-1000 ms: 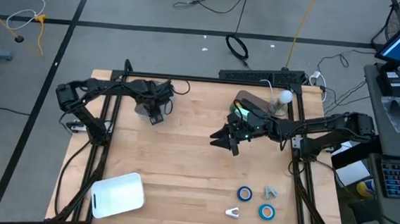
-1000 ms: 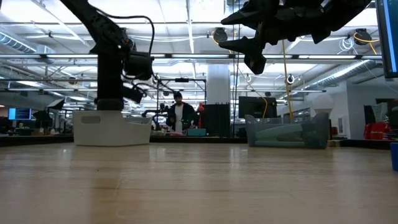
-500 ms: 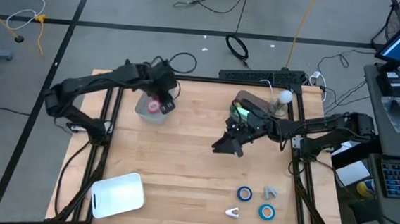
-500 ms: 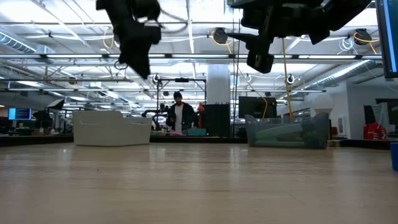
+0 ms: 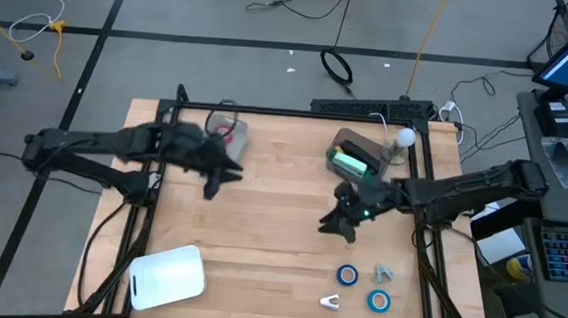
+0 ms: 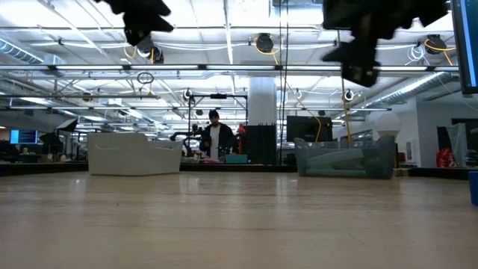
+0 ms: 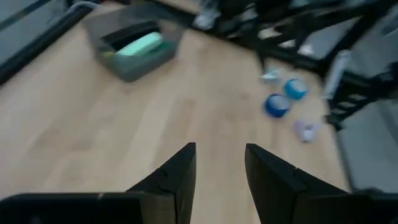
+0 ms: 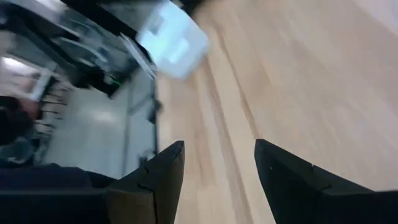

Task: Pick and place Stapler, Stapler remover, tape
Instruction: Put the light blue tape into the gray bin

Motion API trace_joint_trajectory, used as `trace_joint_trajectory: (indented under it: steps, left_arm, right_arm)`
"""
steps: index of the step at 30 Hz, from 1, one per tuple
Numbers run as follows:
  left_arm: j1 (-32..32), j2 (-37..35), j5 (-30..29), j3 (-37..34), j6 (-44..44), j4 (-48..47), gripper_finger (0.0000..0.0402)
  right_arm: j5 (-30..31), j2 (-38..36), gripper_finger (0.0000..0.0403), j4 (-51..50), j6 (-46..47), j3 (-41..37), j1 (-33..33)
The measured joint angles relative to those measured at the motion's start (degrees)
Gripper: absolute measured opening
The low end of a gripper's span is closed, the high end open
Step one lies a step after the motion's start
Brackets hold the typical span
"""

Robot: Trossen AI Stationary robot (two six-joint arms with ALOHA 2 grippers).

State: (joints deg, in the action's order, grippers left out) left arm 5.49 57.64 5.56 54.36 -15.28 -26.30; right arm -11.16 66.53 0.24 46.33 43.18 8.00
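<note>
Now the right hand (image 5: pixel 338 224), open and empty, hangs above the table (image 5: pixel 268 248) short of the blue tape rolls (image 5: pixel 347 275), and a hasty descent could knock them aside; the left hand (image 5: pixel 215 179) is open too.

Red tape in left bin, green item in right bin, white lid (image 8: pixel 174 38) blurred

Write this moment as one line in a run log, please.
left gripper: open, empty, above table middle | right gripper: open, empty, above table short of blue tape rolls | left bin: holds red tape | right bin: holds green item
</note>
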Motion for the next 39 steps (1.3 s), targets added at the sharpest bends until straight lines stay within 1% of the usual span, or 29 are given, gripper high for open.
trace_joint_trajectory:
  steps: [3, 8, 11, 16, 19, 21, 23, 28, 33, 36, 39]
  left_arm:
    - [-3.64, -4.16, 0.0, -6.18, -2.46, 8.05, 0.0136]
    - [-8.06, -8.92, -0.71, -14.69, -5.26, 17.58, 0.0136]
    - [-10.16, -10.25, -1.13, -18.36, -6.51, 22.27, 0.0136]
    - [-12.39, -10.47, -1.71, -22.85, -8.79, 28.04, 0.0136]
    - [-13.62, -10.22, -3.44, -24.54, -10.18, 29.7, 0.0136]
    - [-14.35, -10.13, -5.14, -25.41, -10.78, 30.54, 0.0136]
    - [-14.79, -10.13, -6.08, -25.78, -10.79, 30.85, 0.0136]
    - [-15.01, -10.13, -6.21, -25.79, -10.63, 30.92, 0.0136]
    - [-15.01, -10.13, -7.37, -25.79, -10.32, 30.92, 0.0136]
    - [-15.01, -10.13, -7.69, -25.79, -10.06, 30.9, 0.0136]
    - [-15.01, -10.13, -7.73, -25.79, -9.95, 30.9, 0.0136]
  right_arm:
    - [3.67, -0.94, 0.019, -5.82, 3.86, 0.0, 4.37]
    - [6.53, -0.7, 0.0191, -17.77, 13.0, 1.04, 11.21]
    - [6.93, -0.23, 0.0189, -23.22, 17.94, 2.38, 14.55]
    - [6.77, -0.1, 0.0189, -26.63, 26.31, 3.44, 19.12]
    - [6.38, -0.05, 0.0191, -27.64, 32.9, 3.45, 22.53]
    - [5.0, -0.05, 0.0191, -28.1, 38.11, 3.48, 25.1]
    - [4.95, -0.05, 0.0191, -28.98, 44.1, 3.48, 28.01]
    - [5.16, -0.05, 0.0188, -29.95, 59.96, 3.48, 35.38]
    - [5.23, -0.05, 0.0189, -33.46, 75.93, 3.48, 41.48]
    - [5.25, 0.59, 0.019, -33.63, 83.22, 3.48, 44.16]
    - [5.19, 2.32, 0.0188, -33.18, 87.98, 3.48, 46.64]
